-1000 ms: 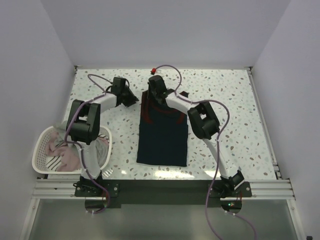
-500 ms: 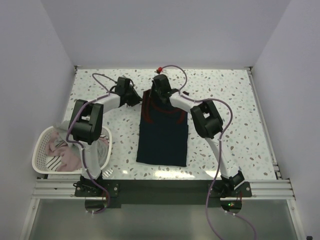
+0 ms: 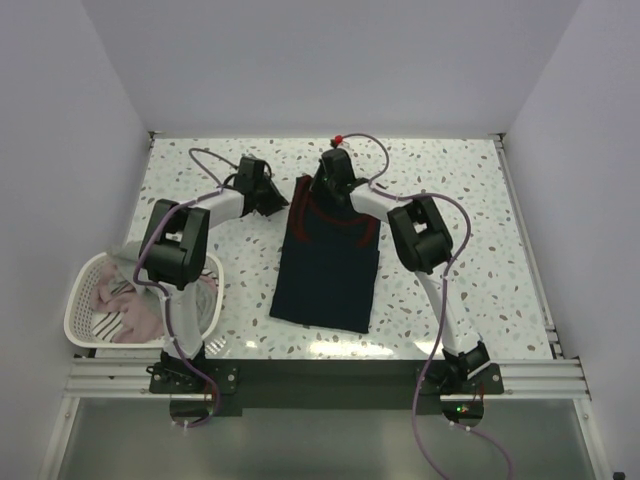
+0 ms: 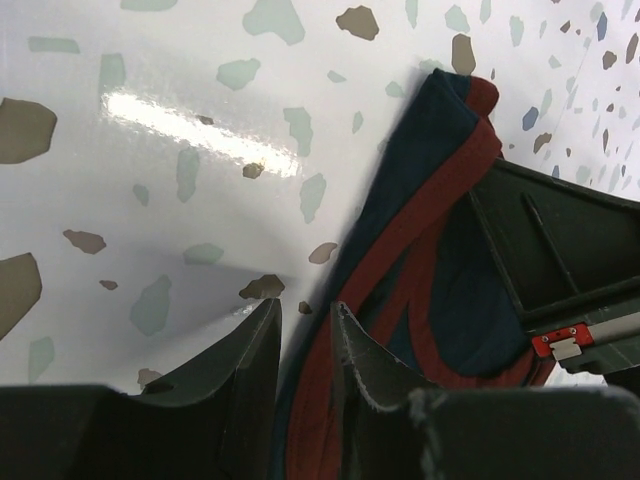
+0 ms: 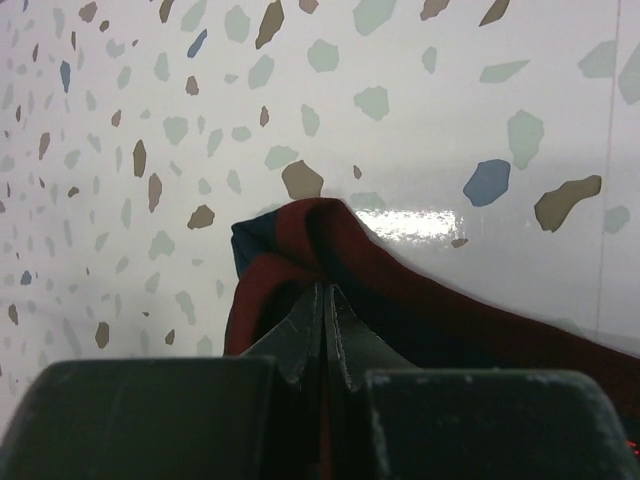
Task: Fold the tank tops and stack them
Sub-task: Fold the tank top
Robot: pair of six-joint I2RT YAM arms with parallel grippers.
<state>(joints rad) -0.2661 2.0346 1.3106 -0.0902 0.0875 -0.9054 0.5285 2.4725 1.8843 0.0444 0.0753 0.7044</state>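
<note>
A navy tank top (image 3: 325,265) with dark red trim lies flat in the middle of the table, its neck end far from the arms. My right gripper (image 3: 330,188) is at that far end, shut on a bunched fold of red-trimmed strap (image 5: 300,235); its fingertips (image 5: 325,292) meet on the cloth. My left gripper (image 3: 280,200) is at the top's far left edge. Its jaws (image 4: 300,322) stand a little apart, with the red-trimmed edge (image 4: 420,215) running between and under them. More tank tops (image 3: 125,315), pale pink and grey, are heaped in the basket.
A white slotted basket (image 3: 80,290) sits at the table's left edge beside the left arm's base. The right gripper's black body (image 4: 550,250) shows close by in the left wrist view. White walls enclose the speckled table (image 3: 470,200) on three sides.
The right gripper has moved to the right with the strap in it, skewing the tank top's far end rightward. The left gripper has moved right, up to the top's left edge.
</note>
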